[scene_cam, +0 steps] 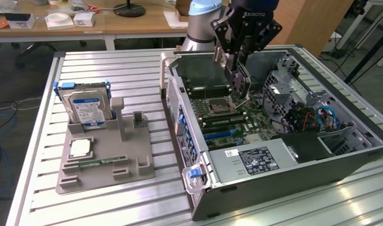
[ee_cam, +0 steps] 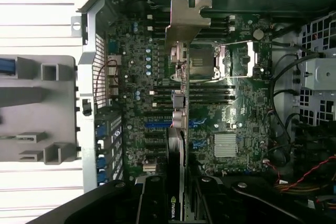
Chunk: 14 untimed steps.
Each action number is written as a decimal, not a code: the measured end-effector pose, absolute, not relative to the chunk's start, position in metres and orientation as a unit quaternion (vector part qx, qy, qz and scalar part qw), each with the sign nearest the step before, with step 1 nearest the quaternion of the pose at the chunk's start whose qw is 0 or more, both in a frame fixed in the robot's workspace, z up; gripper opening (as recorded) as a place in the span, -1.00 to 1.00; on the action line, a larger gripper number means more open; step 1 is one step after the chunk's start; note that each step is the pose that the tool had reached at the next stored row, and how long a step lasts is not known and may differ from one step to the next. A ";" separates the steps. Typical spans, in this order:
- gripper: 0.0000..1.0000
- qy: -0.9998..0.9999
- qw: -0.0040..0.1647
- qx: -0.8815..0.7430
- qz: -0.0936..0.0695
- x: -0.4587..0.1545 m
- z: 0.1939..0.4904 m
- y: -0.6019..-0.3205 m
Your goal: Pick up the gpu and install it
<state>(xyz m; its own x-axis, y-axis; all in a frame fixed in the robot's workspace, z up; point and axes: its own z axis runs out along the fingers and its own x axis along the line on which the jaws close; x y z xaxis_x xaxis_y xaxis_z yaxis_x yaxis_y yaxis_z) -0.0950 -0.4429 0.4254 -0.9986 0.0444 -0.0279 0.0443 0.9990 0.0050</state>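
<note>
My gripper (scene_cam: 235, 62) is shut on the gpu (scene_cam: 241, 84), a thin dark card that hangs edge-down inside the open computer case (scene_cam: 198, 160). The card is above the motherboard (scene_cam: 232, 117), close to the processor socket (scene_cam: 216, 107). From the wrist the gpu (ee_cam: 178, 119) shows edge-on between my two dark fingers (ee_cam: 152, 200), with its metal bracket (ee_cam: 186, 22) at the far end. It hovers over the blue expansion slots (ee_cam: 157, 123) and the memory slots (ee_cam: 210, 94).
On the exterior view's left a grey fixture tray (scene_cam: 103, 174) carries a silver hard drive with blue rails (scene_cam: 85, 107), a processor chip (scene_cam: 81, 148) and a memory stick (scene_cam: 97, 164). The case's power supply (scene_cam: 254, 160) and drive cage (scene_cam: 285, 84) flank the motherboard.
</note>
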 end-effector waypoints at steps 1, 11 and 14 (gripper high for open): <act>-0.48 1.000 0.014 0.022 0.002 -0.093 0.425 -0.443; -0.48 1.000 0.014 0.022 0.002 -0.077 0.425 -0.443; -0.48 1.000 0.014 0.022 0.002 -0.071 0.425 -0.443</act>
<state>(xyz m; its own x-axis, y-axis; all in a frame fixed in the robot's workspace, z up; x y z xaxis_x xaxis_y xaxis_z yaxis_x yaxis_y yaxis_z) -0.0713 -0.4425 0.4254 -0.9986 0.0442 -0.0279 0.0441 0.9990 0.0050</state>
